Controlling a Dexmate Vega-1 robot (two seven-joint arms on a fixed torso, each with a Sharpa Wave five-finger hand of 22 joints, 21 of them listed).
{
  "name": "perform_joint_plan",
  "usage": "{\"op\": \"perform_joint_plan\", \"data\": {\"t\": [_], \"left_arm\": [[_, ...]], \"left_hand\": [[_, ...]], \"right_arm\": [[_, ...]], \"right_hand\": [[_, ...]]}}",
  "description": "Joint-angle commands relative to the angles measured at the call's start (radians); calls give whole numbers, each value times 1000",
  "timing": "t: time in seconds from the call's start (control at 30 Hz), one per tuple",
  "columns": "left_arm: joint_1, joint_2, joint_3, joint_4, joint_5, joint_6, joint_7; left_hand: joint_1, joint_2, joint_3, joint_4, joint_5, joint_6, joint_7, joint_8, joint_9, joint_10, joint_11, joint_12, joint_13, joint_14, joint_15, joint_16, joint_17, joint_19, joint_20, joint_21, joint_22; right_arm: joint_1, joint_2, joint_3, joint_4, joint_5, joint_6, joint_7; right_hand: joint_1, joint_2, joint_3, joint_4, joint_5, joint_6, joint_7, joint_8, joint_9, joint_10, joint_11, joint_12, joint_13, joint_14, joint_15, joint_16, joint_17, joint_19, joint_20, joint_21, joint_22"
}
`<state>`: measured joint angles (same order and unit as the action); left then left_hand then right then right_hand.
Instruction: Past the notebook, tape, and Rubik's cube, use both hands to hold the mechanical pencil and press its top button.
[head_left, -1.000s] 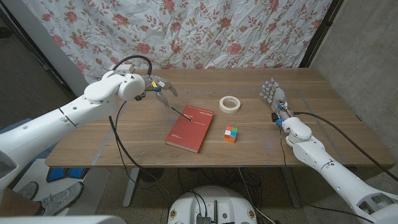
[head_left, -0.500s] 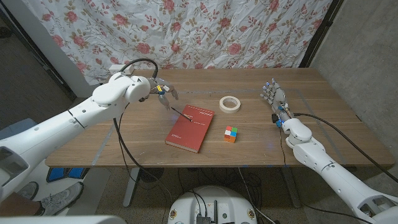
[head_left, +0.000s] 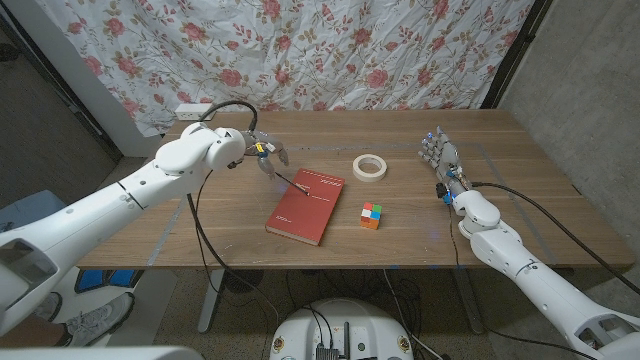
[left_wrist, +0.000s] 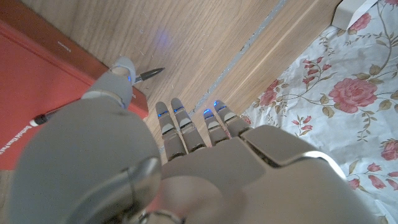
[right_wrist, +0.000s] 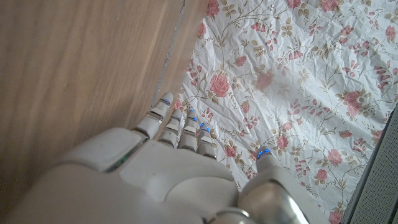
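Pencil: thin black mechanical pencil (head_left: 296, 184) at centre frame, across the red hardcover notebook's (head_left: 303, 208) upper-left corner.
Left hand (head_left: 262, 152): fingers spread, above the pencil's end, grasping nothing.
Right hand (head_left: 440, 156): released, right side.
Around: white tape roll (head_left: 369, 167), multicoloured Rubik's cube (head_left: 372, 215) right of the notebook.

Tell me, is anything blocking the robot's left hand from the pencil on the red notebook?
Nothing visible does. The left hand hovers right by the mechanical pencil, which lies across the notebook's edge. The tape and Rubik's cube sit off to the side.

Notebook (head_left: 305, 207) mid-table (head_left: 500, 130); tape (head_left: 370, 167) at its 1 o'clock, cube (head_left: 371, 215) at 3 (pencil (head_left: 292, 181) across notebook's far corner).
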<state>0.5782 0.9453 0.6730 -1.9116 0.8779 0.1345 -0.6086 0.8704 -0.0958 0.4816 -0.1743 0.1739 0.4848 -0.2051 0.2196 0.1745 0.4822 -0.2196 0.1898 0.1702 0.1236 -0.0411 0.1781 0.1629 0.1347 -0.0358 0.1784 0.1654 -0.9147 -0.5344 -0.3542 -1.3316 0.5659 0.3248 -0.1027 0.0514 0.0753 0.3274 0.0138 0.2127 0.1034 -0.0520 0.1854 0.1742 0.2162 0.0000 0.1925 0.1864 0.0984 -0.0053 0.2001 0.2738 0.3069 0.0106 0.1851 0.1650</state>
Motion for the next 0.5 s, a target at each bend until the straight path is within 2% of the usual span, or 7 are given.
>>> {"op": "perform_joint_plan", "data": {"t": [0.03, 0.4, 0.5], "left_arm": [[9, -25, 15, 31, 4, -2, 24], [25, -40, 27, 48, -13, 22, 49], [28, -39, 30, 48, -11, 24, 58]], "left_hand": [[16, 2, 0, 3, 5, 9, 3, 0, 3, 10, -1, 2, 5, 12, -157, 7, 2, 12, -80, 10, 1], [29, 22, -1, 7, 7, 7, 7, -8, 3, 16, -2, -2, 5, 16, -154, 4, 2, 14, -72, 9, 1], [32, 28, -1, 7, 8, 9, 1, -9, 3, 15, -2, -4, 5, 18, -153, 4, 2, 16, -70, 9, 1]], "right_arm": [[1, 3, -2, -1, 0, -2, -3], [-10, -2, 0, -10, 4, -6, -2], [-14, -3, 3, -14, 7, -6, -3]], "right_hand": [[-4, 9, 10, 1, 2, 10, -2, 4, 3, 7, 2, 3, 3, 9, 2, 5, 1, 10, 3, 4, 4], [-6, 10, 11, 1, 2, 14, -1, 5, 3, 8, 6, 3, 3, 10, 4, 6, -2, 10, 4, 4, 4], [-6, 10, 11, 2, 2, 19, -3, 7, 3, 8, 6, 3, 3, 10, 4, 6, -2, 10, 5, 4, 4]]}}
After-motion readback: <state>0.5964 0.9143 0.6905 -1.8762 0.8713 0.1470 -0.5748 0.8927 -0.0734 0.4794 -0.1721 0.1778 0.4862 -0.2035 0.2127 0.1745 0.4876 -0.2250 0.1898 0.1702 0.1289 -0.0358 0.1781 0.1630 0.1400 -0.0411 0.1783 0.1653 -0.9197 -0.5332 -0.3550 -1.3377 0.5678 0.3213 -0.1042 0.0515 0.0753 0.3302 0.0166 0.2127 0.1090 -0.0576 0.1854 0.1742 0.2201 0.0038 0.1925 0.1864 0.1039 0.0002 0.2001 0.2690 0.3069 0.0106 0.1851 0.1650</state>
